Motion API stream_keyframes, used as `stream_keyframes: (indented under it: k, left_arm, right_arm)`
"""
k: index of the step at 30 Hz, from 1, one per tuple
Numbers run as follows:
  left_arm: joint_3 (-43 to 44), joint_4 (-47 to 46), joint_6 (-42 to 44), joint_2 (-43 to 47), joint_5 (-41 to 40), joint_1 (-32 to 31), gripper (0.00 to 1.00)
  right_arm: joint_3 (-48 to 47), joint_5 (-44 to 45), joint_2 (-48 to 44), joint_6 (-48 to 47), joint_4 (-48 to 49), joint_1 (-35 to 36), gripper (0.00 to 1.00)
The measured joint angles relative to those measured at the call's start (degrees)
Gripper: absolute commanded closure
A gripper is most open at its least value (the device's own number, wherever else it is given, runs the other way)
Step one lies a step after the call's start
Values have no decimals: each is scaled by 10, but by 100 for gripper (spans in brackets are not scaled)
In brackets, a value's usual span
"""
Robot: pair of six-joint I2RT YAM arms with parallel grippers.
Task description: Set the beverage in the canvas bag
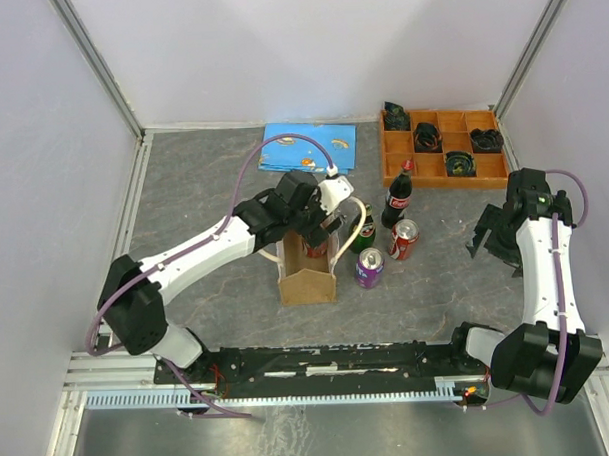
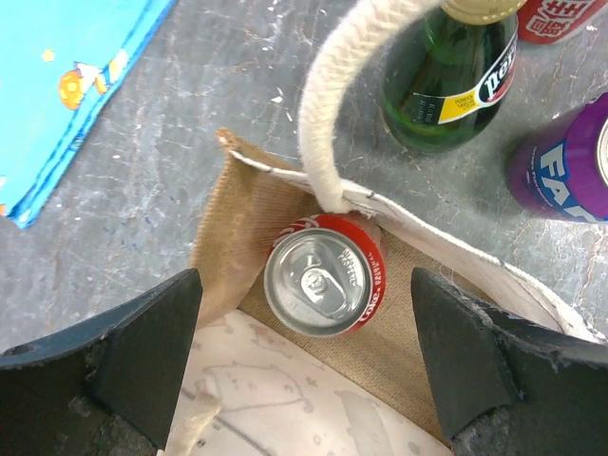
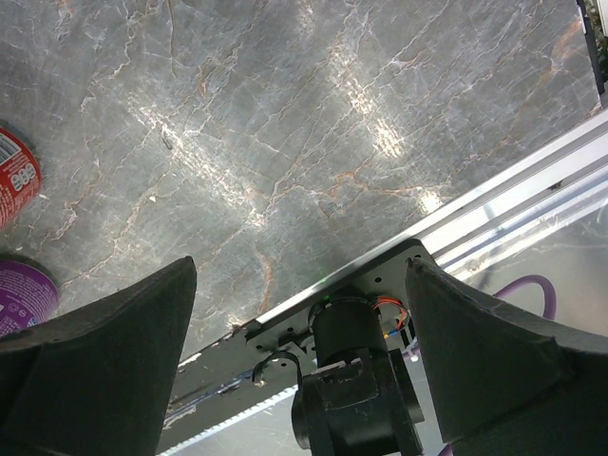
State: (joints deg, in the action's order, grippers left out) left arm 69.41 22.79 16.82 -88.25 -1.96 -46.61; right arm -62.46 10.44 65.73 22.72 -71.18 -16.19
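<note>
Your left gripper (image 2: 309, 356) has its fingers spread wide. The red soda can (image 2: 323, 285) stands upright between them, down inside the canvas bag (image 2: 252, 223), and touches neither finger. The white script on its side is too curved to read. Beyond the fingertips, past the rope handle (image 2: 323, 123), a green bottle (image 2: 446, 90) shows "Perr" and a purple can (image 2: 565, 166) shows "FA". Your right gripper (image 3: 299, 285) is spread too, with only the table (image 3: 285, 142) between its fingers.
</note>
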Motion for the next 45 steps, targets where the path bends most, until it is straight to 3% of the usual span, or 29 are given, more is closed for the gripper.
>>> stream_keyframes:
  k: [7, 12, 15, 20, 24, 33, 45]
  left_arm:
    - [31, 4, -4, 50, -30, 3, 8]
    - [152, 11, 10, 54, 11, -8, 10]
    - [188, -3, 47, 56, 46, -54, 10]
    - [144, -14, 92, 54, 115, -162, 9]
    - [87, -26, 103, 38, 141, -195, 8]
    - [59, -60, 134, -41, 141, -210, 2]
    - [60, -71, 134, -123, 131, -197, 1]
  right_arm:
    - [-1, -10, 0, 0, 0, 0, 1]
    - [-7, -15, 0, 0, 0, 0, 1]
    - [-9, -17, 0, 0, 0, 0, 1]
    - [-9, -22, -7, 0, 0, 0, 1]
    - [-9, -24, -27, 0, -4, 0, 1]
    - [-9, -29, -47, 0, -14, 0, 1]
    - [-3, -36, -57, 0, -17, 0, 1]
